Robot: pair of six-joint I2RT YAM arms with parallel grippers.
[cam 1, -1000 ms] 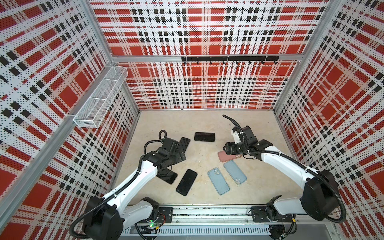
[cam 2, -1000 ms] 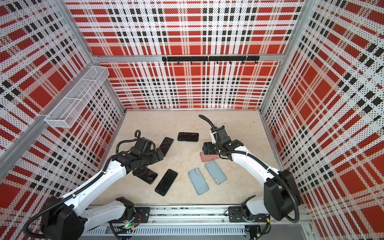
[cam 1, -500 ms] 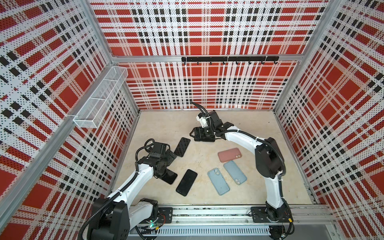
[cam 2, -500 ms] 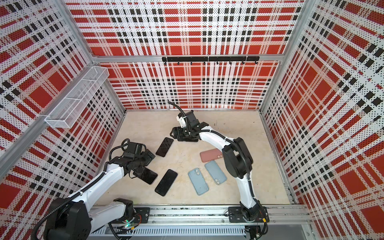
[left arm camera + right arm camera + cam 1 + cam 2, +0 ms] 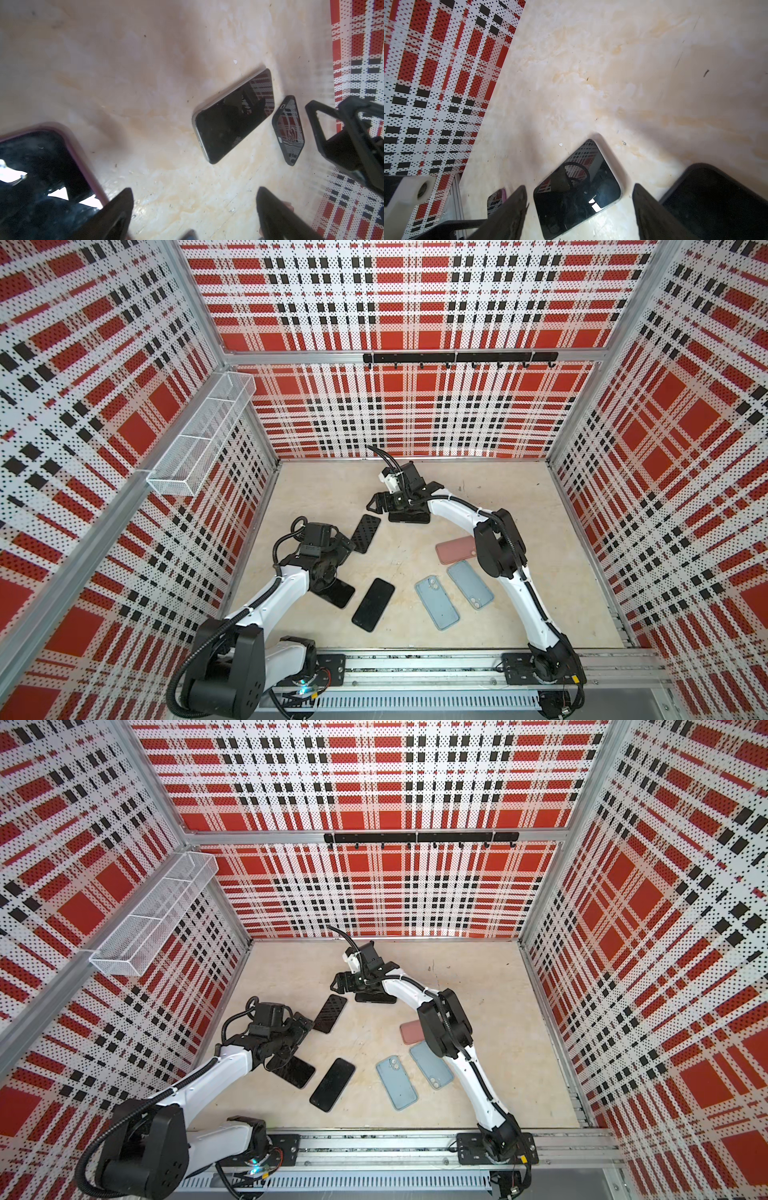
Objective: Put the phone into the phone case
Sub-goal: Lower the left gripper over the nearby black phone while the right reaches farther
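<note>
Swinging over from the pink case (image 5: 455,549) to the table's (image 5: 498,497) far middle, the right gripper (image 5: 579,188) is spreading its jaws wide astride a bare black phone (image 5: 411,517), gripping nothing. Pulled back, the left gripper (image 5: 194,192) is hovering with jaws released just beside a purple-rimmed cased phone (image 5: 338,593). Also lying out are one more bare phone (image 5: 373,604), one black-cased phone and two light-blue cases (image 5: 437,602).
</note>
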